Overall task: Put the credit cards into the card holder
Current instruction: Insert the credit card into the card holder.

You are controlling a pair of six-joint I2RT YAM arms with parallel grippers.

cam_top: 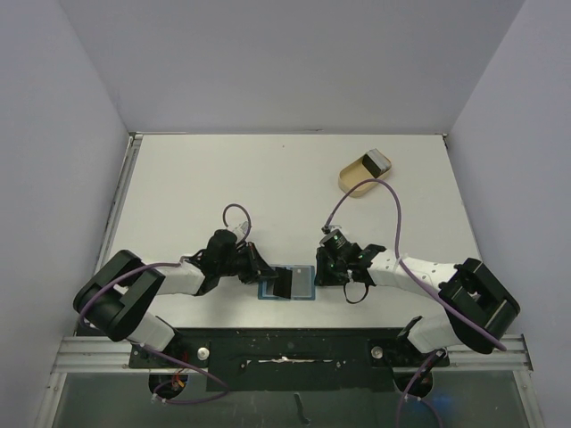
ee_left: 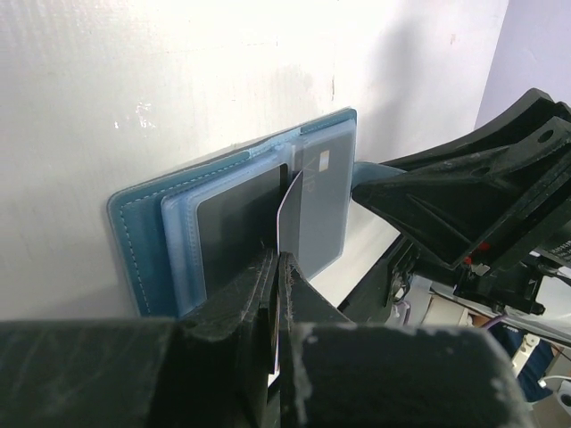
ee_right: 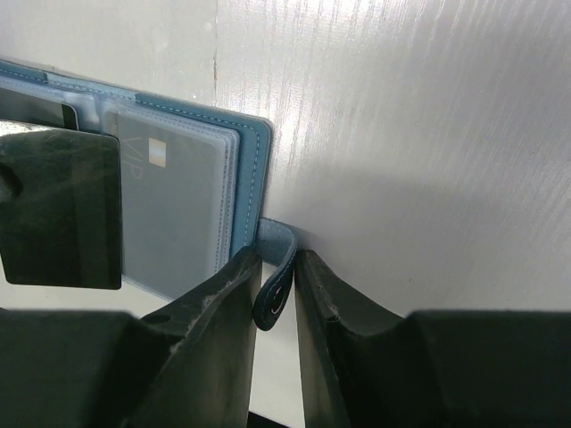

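Note:
The blue card holder (cam_top: 304,284) lies spread open on the table between the two arms. My left gripper (cam_top: 270,277) is shut on a credit card (ee_left: 287,207), which stands on edge over the card holder's (ee_left: 143,236) middle fold. A grey credit card (ee_left: 323,201) with a chip sits in the right pocket, and a dark one (ee_left: 234,227) in the left pocket. My right gripper (ee_right: 277,260) is closed on the curled closing tab (ee_right: 276,296) at the card holder's (ee_right: 248,178) right edge. The held card (ee_right: 62,209) shows there as a dark upright rectangle.
A tan oval dish (cam_top: 353,177) stands at the back right of the table, with a grey card (cam_top: 376,160) resting on its far end. Purple cables loop above both wrists. The grey side walls close in the table on the left and the right.

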